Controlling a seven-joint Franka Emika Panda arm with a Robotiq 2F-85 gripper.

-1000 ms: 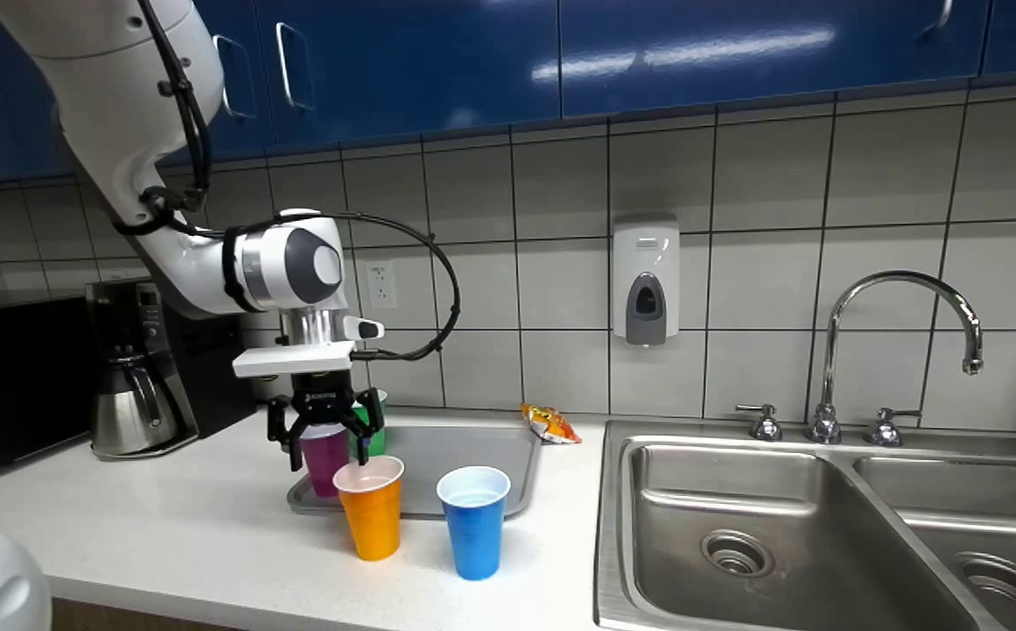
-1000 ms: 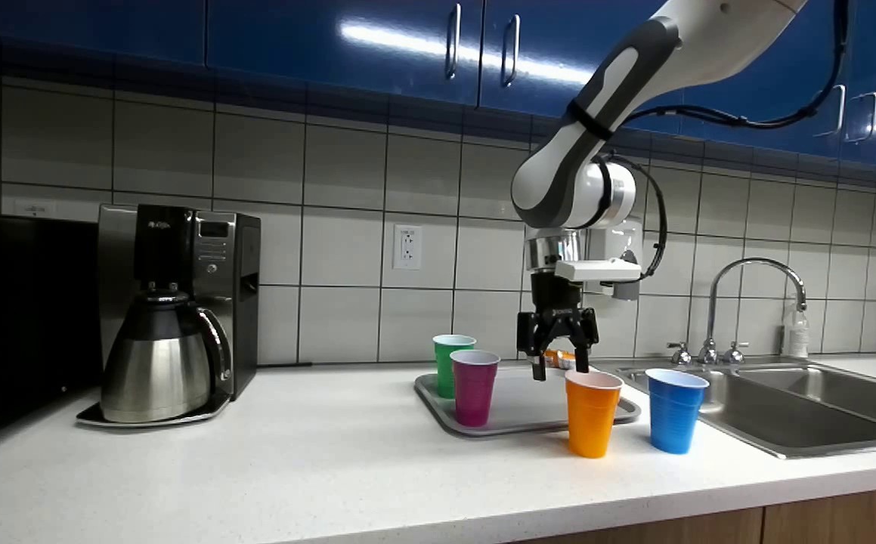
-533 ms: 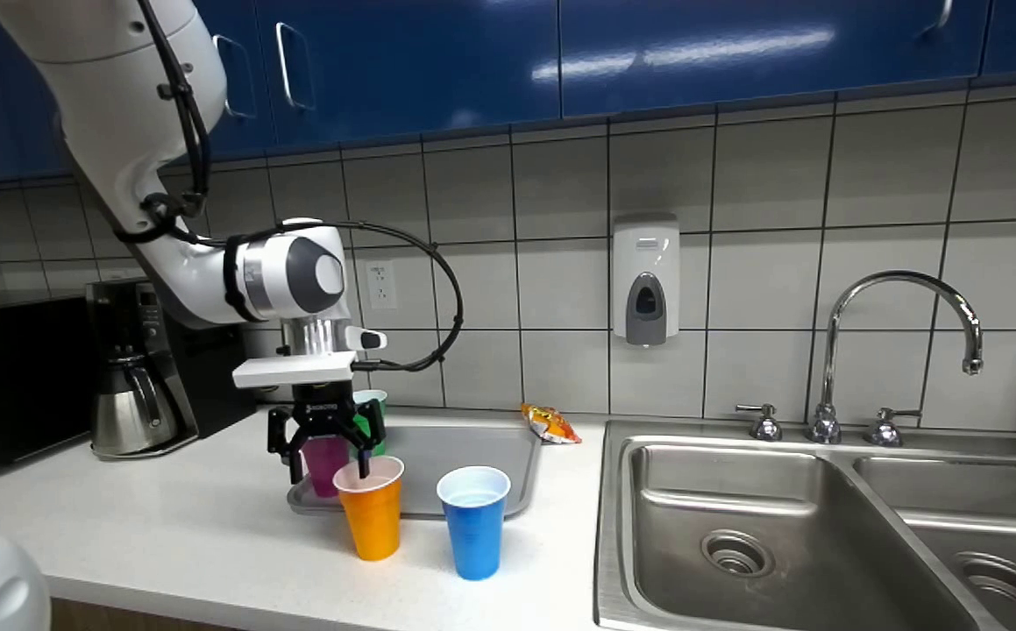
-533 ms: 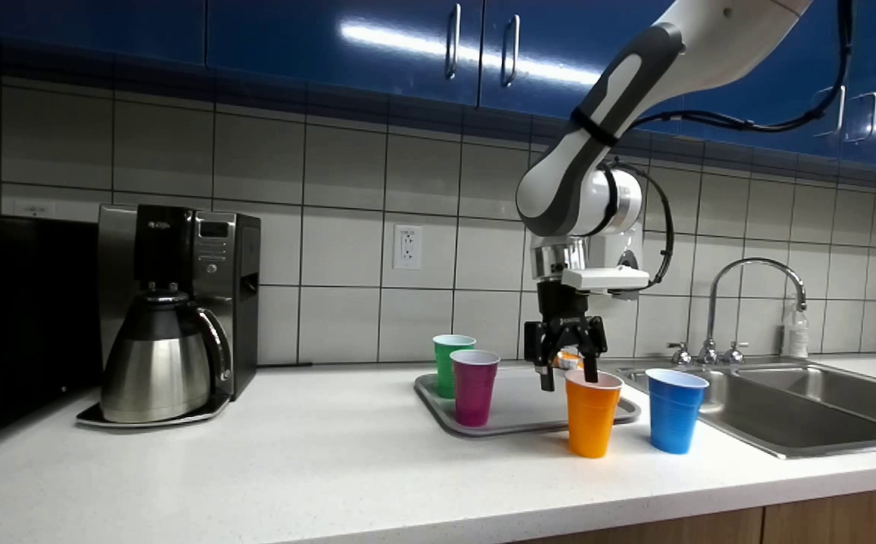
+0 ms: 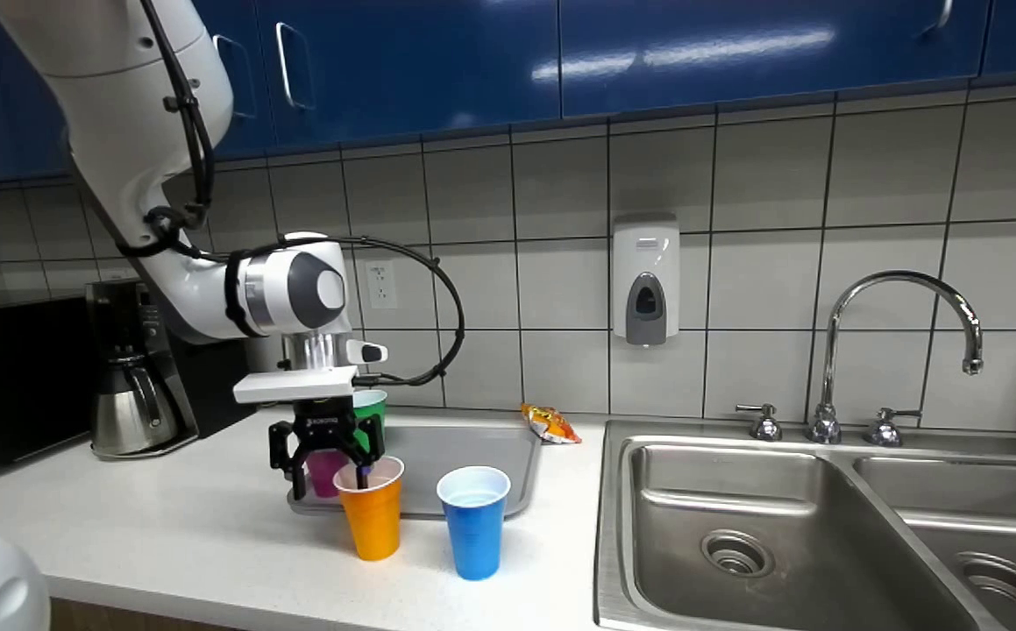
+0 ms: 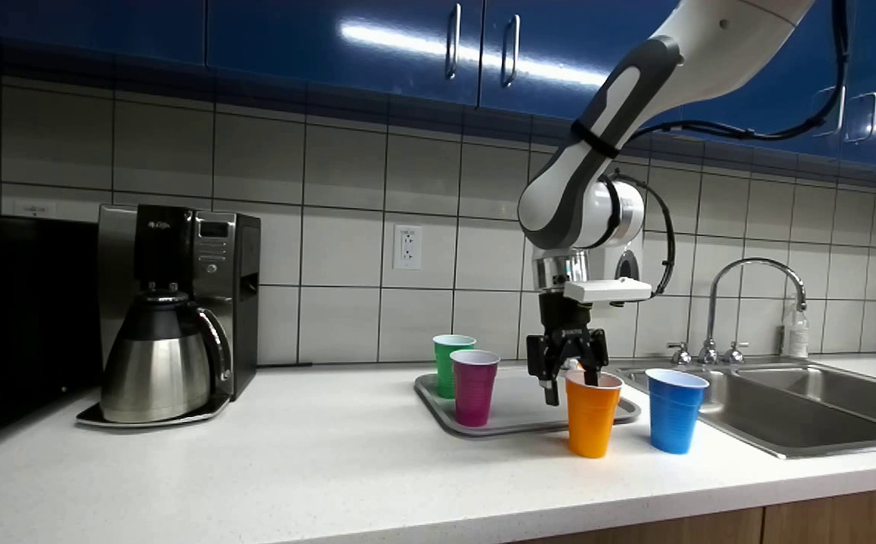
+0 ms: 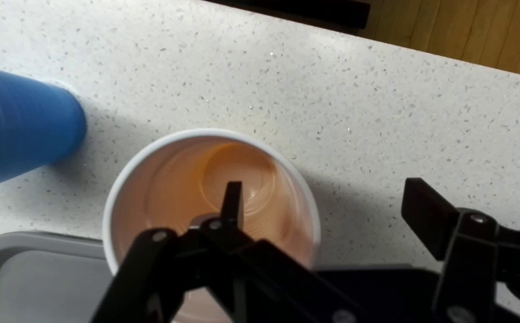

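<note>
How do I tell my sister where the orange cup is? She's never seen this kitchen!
From the double steel sink, go left to the gray tray on the white counter. In front of that tray, on the counter itself, stands a blue plastic cup with an orange plastic cup to its left. Only the orange one has a finger of the open pincer at its mouth.

Faint "ROBOTIQ" lettering (image 5: 324,421) on the hand (image 5: 330,485), unreadable logo (image 6: 158,224) on the coffeemaker (image 6: 215,293)
</note>
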